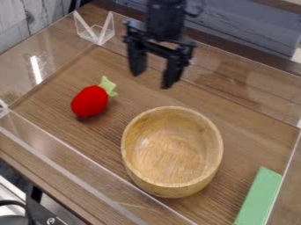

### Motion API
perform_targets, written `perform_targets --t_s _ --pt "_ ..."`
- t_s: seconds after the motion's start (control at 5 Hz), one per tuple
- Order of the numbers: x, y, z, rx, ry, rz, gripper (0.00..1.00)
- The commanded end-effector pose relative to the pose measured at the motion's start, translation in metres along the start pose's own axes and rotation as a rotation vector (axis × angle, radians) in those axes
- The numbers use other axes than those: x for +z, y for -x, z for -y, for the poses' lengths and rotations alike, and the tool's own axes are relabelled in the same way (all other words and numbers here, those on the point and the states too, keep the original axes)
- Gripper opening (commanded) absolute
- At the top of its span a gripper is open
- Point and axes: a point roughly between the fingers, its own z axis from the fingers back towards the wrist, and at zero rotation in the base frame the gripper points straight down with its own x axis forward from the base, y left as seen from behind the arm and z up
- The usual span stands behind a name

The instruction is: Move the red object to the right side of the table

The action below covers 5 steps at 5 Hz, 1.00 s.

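Observation:
The red object (91, 99), a small toy strawberry with a light green leafy top, lies on the left part of the dark wood-grain table (223, 98). My black gripper (154, 69) hangs above the table to the upper right of the strawberry, pointing down. Its two fingers stand apart with nothing between them, so it is open. A gap of bare tabletop separates it from the strawberry.
A round light wooden bowl (173, 150) sits in the front middle, right of the strawberry. A flat green block (260, 199) lies at the front right corner. Low clear acrylic walls (53, 154) edge the table.

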Motion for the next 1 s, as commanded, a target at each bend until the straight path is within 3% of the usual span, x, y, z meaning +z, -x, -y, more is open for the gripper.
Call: perform_targets --t_s 0.0,0.2,0.4,0.6,0.8 --pt "0.022 0.023 -0.033 -0.052 -0.017 0.082 1.00" --pt "0.031 0.041 -0.056 -0.082 -0.033 0.107 1.00" --pt "0.020 0.049 -0.065 -0.053 -0.033 0.115 1.00" --pt "0.004 0.050 -0.070 -0.026 -0.029 0.125 1.00" --pt "-0.009 0.042 -0.076 -0.051 -0.028 0.132 1.00"
